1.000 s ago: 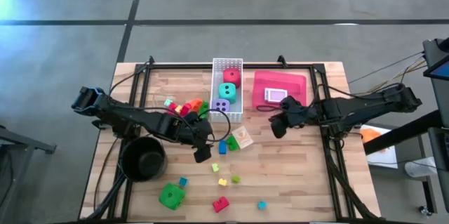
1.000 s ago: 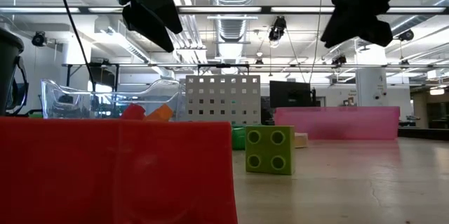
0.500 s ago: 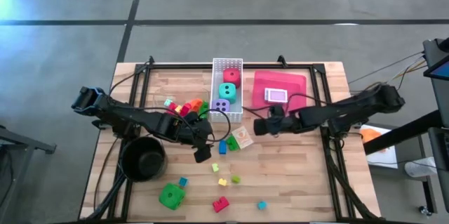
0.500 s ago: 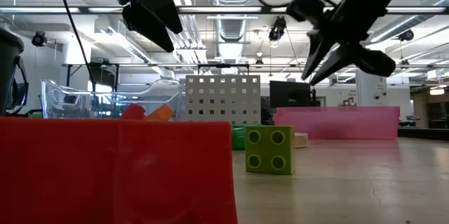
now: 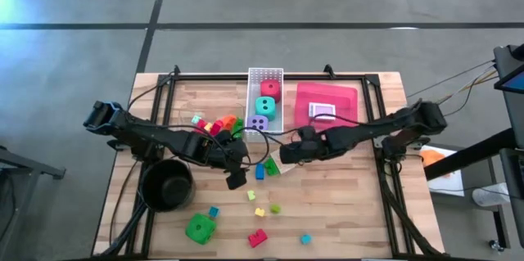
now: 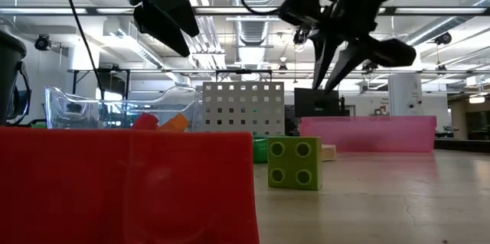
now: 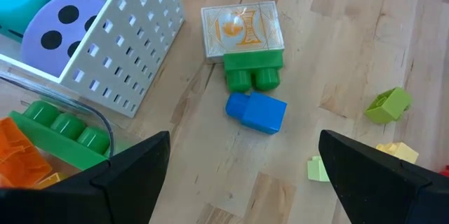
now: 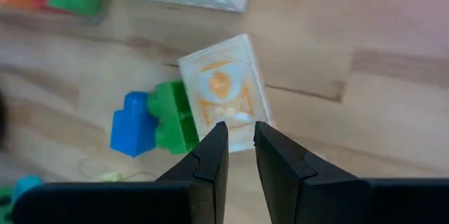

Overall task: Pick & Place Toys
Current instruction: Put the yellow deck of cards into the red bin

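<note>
A card pack [image 8: 224,94] with an orange print lies flat on the wooden table, and a green brick [image 8: 172,119] and a blue brick [image 8: 132,133] lie beside it. My right gripper [image 8: 240,143] hovers just above the pack's near edge. It is shut but for a narrow slit, with nothing in it, and shows near the table's middle in the high view [image 5: 286,155]. My left gripper [image 7: 245,175] hangs open above the blue brick [image 7: 257,112] and touches nothing. The white basket [image 5: 254,122] holds red, teal and purple dice.
The red tray [image 5: 344,97] at the back right holds another card pack [image 5: 322,111]. A black pot [image 5: 168,183] stands front left. A green die [image 5: 200,228], a red brick [image 5: 258,237] and small loose bricks [image 5: 260,210] lie toward the near edge. A clear tub [image 5: 217,123] holds bricks left of the basket.
My right gripper has swung from beside the red tray toward the table's middle and down, rolling about its own axis as it went. It now stands over the card pack by the green brick. Nothing on the table has moved.
</note>
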Controlling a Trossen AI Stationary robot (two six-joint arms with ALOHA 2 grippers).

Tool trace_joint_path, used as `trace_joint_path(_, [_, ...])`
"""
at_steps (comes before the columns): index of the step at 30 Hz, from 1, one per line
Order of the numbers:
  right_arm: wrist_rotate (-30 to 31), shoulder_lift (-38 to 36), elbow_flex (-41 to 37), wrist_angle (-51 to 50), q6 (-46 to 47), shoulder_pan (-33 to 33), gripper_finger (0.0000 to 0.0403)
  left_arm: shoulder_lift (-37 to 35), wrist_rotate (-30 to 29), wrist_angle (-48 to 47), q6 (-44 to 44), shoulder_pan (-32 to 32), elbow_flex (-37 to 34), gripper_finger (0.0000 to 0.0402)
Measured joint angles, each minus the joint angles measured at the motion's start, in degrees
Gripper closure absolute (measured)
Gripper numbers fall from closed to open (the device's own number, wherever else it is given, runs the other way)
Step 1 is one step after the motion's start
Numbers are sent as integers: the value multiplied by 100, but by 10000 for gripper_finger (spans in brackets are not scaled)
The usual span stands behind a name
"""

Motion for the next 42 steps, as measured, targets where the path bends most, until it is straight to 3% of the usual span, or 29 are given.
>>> trace_joint_path(3, [-19, 375, 587, -724, 73, -7, 335, 0, 0, 0, 0, 0, 0, 37])
trace_joint_path(8, [-88, 1086, 1403, -1239, -1329, 0, 332, 0, -1, 0, 0, 1, 0, 37])
trace_joint_path(14, [-109, 1775, 2026, -1704, -945, -17, 301, 0, -1, 0, 0, 0, 0, 37])
trace_joint_path(18, [-146, 2022, 2229, -1768, -1016, -17, 242, 0, -1, 0, 0, 1, 0, 37])
trace_joint_path(27, [-85, 2008, 2112, -1731, -1094, -157, 55, 0, -1, 2, 0, 2, 0, 37])
trace_joint_path(30, [-129, 2006, 1988, -1596, -1178, -240, 12, 0, -2, 1, 0, 2, 0, 37])
trace_joint_path(42, [-281, 1977, 1484, -753, -1674, -249, 22, 0, -1, 2, 0, 1, 0, 37])
